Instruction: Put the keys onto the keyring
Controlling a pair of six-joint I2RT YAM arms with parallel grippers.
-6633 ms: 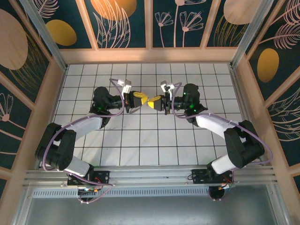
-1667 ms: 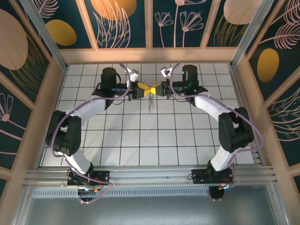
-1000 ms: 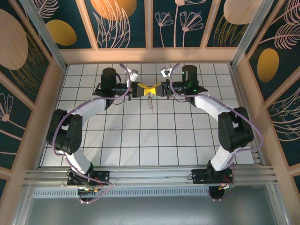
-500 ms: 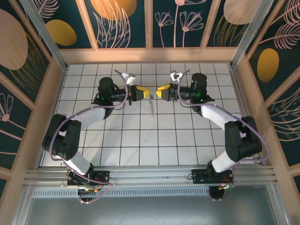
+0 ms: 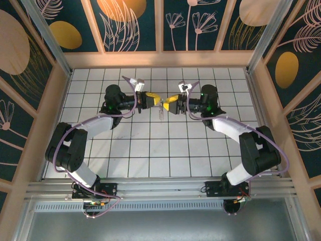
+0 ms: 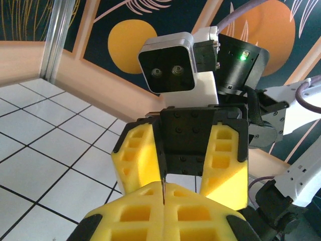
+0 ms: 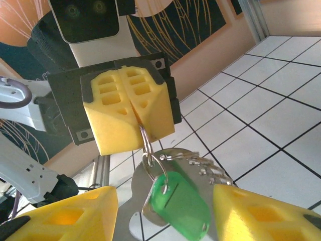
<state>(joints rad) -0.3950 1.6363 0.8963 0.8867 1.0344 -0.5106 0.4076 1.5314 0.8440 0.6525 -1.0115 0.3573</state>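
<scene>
My left gripper (image 7: 136,123) is shut on a thin silvery keyring (image 7: 146,142), pinching its top between the yellow pads. From the ring hang the keys: a bright green plastic tag (image 7: 180,206) and a flat silvery key blade (image 7: 134,188) with jagged teeth. My right gripper (image 7: 164,198) is open, and the tag hangs between its two yellow fingers without touching them. In the left wrist view, the left gripper (image 6: 163,193) shows a thin metal edge in its seam, with the right gripper (image 6: 180,173) open just beyond. From above, the left gripper (image 5: 154,101) and the right gripper (image 5: 169,106) face each other over the dangling keys (image 5: 161,112).
Both arms reach to the far middle of the white tiled floor (image 5: 160,150). Wooden walls (image 5: 160,59) with dark patterned panels close in the back and sides. An aluminium rail (image 5: 160,188) runs along the near edge.
The grippers were tip to tip a second ago, then drew apart. The right gripper has since come back leftward and lower, open around the hanging keys. The left still holds the ring.
</scene>
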